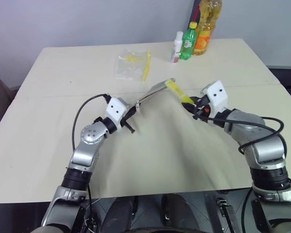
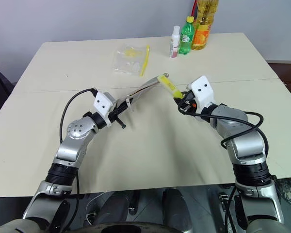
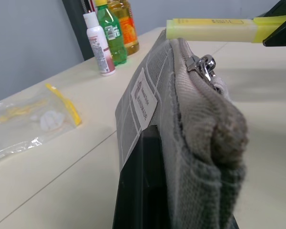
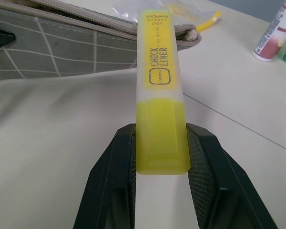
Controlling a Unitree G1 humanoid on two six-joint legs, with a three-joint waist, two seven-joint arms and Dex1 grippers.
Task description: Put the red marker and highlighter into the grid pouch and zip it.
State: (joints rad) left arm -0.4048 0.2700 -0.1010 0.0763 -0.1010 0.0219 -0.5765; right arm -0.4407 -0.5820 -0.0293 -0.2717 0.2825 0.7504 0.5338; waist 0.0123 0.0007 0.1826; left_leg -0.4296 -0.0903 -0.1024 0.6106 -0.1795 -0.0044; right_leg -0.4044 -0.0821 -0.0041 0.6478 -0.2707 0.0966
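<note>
Above the table [image 1: 48, 160], the left gripper [image 1: 128, 116] was clamped on one end of the grid pouch [image 1: 153, 92], held aloft. The right gripper [image 4: 159, 157] pinched the highlighter [image 4: 159, 109], tip at the pouch's far end, not yet inside; zipping remained. Left wrist view showed the zipper pull [image 3: 204, 67] and label.

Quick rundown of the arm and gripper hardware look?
Both arms: silver-grey metal links with black joint rings. A white camera box with small dark holes sits on each wrist, and a black cable loops from each forearm. Left gripper and right gripper: black, jaws with textured pads.
</note>
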